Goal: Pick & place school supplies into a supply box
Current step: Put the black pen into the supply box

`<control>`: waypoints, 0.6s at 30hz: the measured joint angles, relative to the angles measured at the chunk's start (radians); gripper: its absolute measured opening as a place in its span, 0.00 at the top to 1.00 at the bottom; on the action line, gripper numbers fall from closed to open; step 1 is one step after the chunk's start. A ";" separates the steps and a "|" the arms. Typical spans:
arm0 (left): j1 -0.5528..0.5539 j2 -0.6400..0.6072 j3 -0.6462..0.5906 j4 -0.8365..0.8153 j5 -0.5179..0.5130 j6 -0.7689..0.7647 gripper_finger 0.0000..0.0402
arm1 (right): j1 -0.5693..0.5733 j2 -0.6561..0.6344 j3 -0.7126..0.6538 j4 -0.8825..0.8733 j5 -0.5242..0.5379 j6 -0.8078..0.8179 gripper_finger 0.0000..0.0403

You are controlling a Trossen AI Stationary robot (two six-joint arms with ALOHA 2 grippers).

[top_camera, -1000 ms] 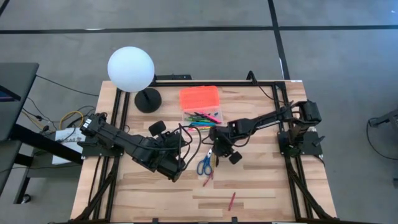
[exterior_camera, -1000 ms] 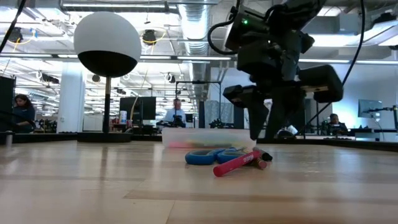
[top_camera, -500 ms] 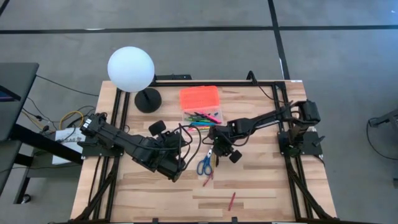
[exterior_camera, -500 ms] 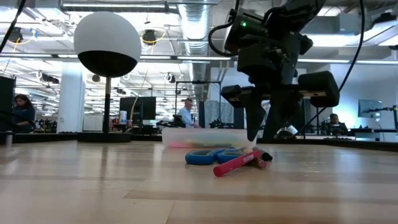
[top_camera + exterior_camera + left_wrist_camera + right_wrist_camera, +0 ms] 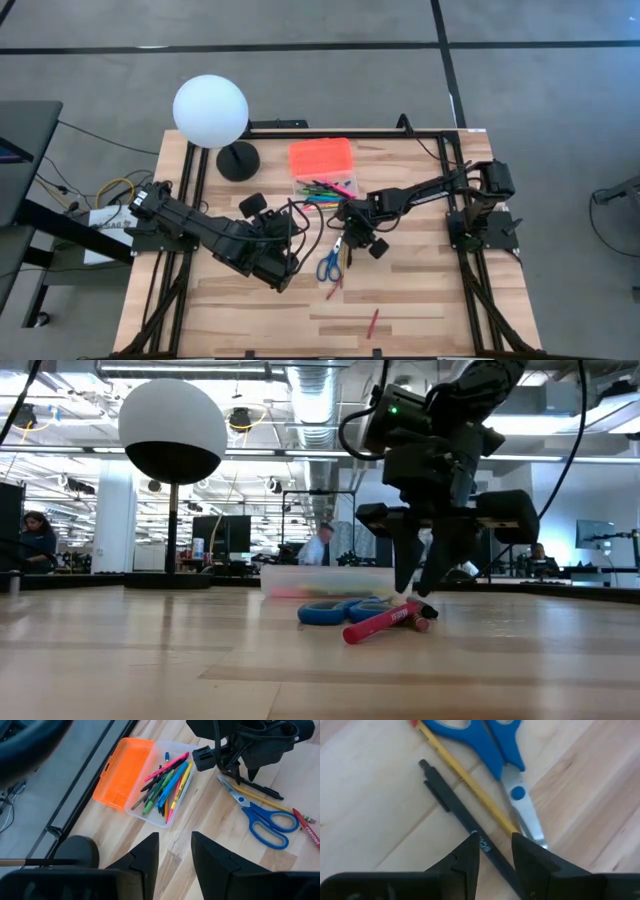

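one black pen [image 5: 465, 822] on the bench between our right tool's [image 5: 492, 851] narrowly parted fingers; we should centre before pinching, sparing the yellow pencil [image 5: 470, 787].

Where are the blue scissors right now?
Seen from above, the blue scissors lie near the table's middle, just below the right hand, beside a yellow pencil and a black pen.

Overhead, table-level, two wrist close-ups
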State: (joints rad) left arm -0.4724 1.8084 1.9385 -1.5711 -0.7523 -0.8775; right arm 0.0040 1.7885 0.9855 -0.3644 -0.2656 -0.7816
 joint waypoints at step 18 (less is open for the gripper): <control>0.001 0.000 0.000 0.000 -0.016 0.003 0.73 | 0.008 0.000 0.000 0.001 -0.001 -0.015 0.73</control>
State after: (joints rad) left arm -0.4709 1.8084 1.9385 -1.5708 -0.7678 -0.8742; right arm 0.0125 1.7885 0.9855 -0.3632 -0.2665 -0.7969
